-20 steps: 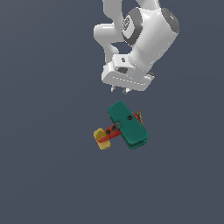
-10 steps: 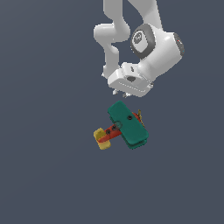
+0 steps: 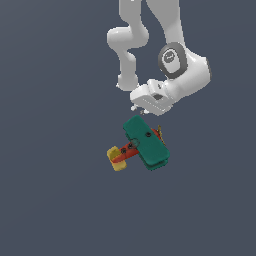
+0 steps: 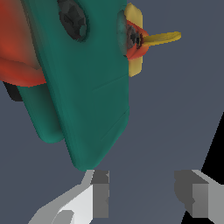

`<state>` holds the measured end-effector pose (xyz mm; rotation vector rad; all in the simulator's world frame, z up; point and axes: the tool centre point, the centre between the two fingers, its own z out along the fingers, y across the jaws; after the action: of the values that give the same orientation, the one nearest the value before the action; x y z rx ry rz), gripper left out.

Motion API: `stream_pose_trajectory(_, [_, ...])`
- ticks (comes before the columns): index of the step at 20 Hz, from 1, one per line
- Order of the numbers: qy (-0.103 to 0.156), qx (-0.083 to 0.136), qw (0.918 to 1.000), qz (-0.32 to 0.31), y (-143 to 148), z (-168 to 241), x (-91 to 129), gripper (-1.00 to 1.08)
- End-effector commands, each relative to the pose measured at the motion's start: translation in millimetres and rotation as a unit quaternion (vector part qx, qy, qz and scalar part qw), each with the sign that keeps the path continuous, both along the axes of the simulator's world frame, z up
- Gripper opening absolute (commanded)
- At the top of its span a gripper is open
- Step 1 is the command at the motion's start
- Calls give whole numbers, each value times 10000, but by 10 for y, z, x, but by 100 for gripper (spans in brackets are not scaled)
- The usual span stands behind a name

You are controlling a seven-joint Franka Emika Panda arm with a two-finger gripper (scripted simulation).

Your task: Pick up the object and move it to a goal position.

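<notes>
Gripper (image 4: 142,194) spread, nothing pinched, hanging above the biplane (image 3: 142,143) at frame centre; wing tip at your left finger's tip, outside the gap, so shift before you close.

Plain dark slate-grey ground (image 3: 55,200) fills scene; flat, unmarked, uniform in exterior view.

Exterior view looks from afar; wrist view hugs the biplane (image 4: 83,83).

Plain dark grey floor (image 3: 55,200); toy biplane (image 3: 144,142) resting on it.
</notes>
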<state>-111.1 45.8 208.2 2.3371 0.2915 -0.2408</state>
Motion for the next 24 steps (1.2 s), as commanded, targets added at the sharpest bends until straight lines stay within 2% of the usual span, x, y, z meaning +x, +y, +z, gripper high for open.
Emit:
stream_pose_trajectory(1, [-22, -232, 9997, 94, 16, -59, -19, 28])
stream_pose_trajectory(7, [-108, -767, 9964, 345, 59, -184, -57, 28])
stream_pose_trajectory(14, [-265, -1331, 9885, 667, 118, -302, -84, 28])
stream_pose_trajectory(19, [-369, -1607, 9826, 851, 154, -355, -91, 28])
stream_pose_trajectory(24, [-447, -1786, 9780, 978, 180, -389, -95, 28])
